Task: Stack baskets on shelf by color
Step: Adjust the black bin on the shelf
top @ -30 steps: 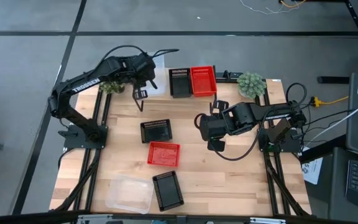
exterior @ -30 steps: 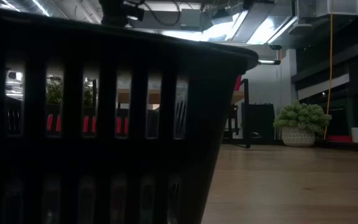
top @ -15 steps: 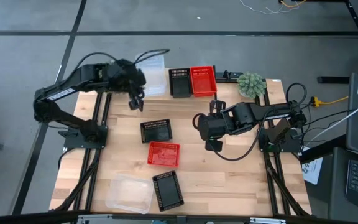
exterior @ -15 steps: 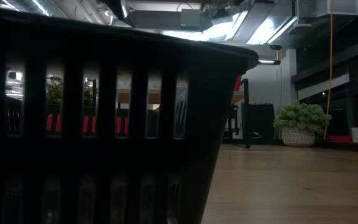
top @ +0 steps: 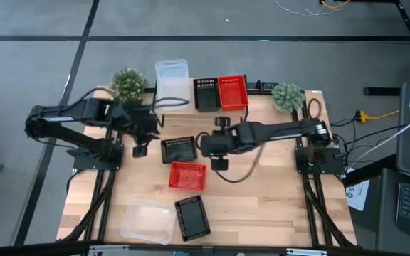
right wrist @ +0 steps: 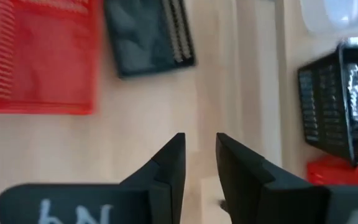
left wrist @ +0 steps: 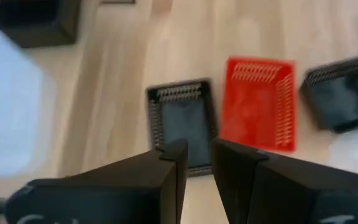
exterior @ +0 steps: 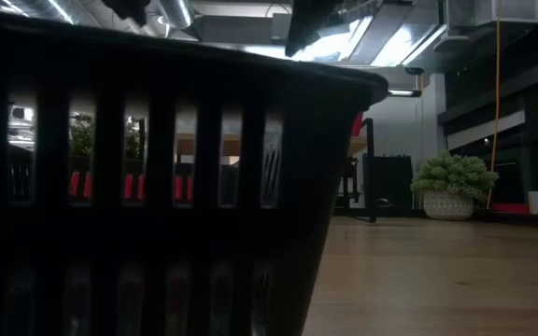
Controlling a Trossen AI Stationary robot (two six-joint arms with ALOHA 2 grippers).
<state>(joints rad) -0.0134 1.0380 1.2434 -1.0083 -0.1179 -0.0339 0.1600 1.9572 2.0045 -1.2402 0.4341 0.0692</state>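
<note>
On the shelf (top: 253,88) at the table's far edge stand a clear basket (top: 171,80), a black one (top: 205,93) and a red one (top: 233,92). On the tabletop rest a black basket (top: 179,149), a red basket (top: 188,176), another black basket (top: 192,217) and a clear basket (top: 148,221). My left gripper (top: 140,148) hovers left of the middle black basket (left wrist: 182,121), fingers a narrow gap apart, holding nothing. My right gripper (top: 215,149) hovers right of that basket, also narrowly open and empty. The low view is filled by a black basket (exterior: 157,187).
Two green potted plants stand at the far corners, one on the left (top: 128,84) and one on the right (top: 287,96). Bare wood lies along the table's right half (top: 269,192). Cables trail beside the right arm's base (top: 319,153).
My left gripper has drawn back from the shelf toward the table's left and near side, uncovering the clear basket there and the left plant. My right gripper has swung toward the table's left, ending beside the middle black basket. No basket has moved.
</note>
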